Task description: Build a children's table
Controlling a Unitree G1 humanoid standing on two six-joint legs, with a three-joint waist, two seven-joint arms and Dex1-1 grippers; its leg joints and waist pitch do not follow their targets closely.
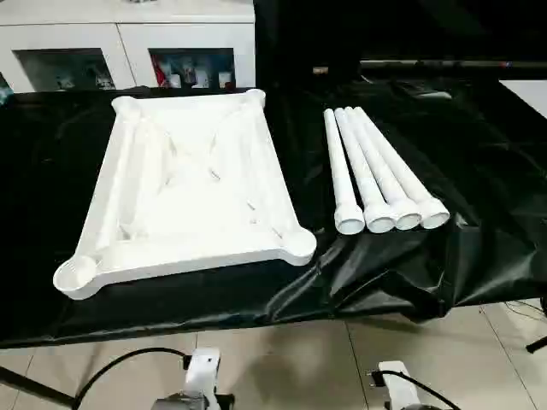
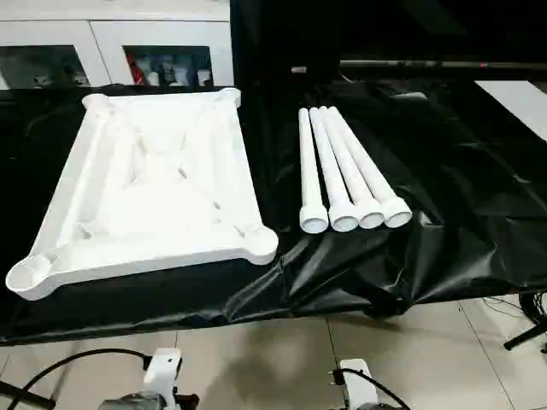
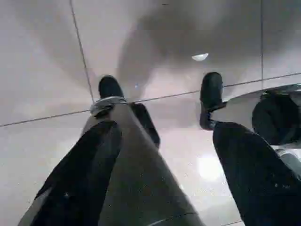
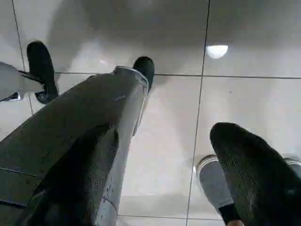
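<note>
The children's table lies in parts on a black-covered bench. Its white rectangular top point(image 1: 192, 188) rests upside down on the left, ribbed underside up, with a round socket at each corner. To its right, several white tapered legs point(image 1: 376, 175) lie side by side, touching, wide ends toward me. Both arms hang low below the bench edge. My left gripper point(image 3: 169, 132) is open with nothing between its black fingers point(image 3: 80, 179), pointing down at the floor. Likewise my right gripper point(image 4: 164, 134) is open and holds nothing, its fingers point(image 4: 249, 165) over the floor tiles.
The black sheet point(image 1: 479, 171) drapes over the bench's front edge. A white cabinet with glass doors point(image 1: 128, 43) stands behind at the left. Glossy floor tiles point(image 1: 308, 359) lie in front. My own legs and black feet point(image 3: 109, 87) show under the grippers.
</note>
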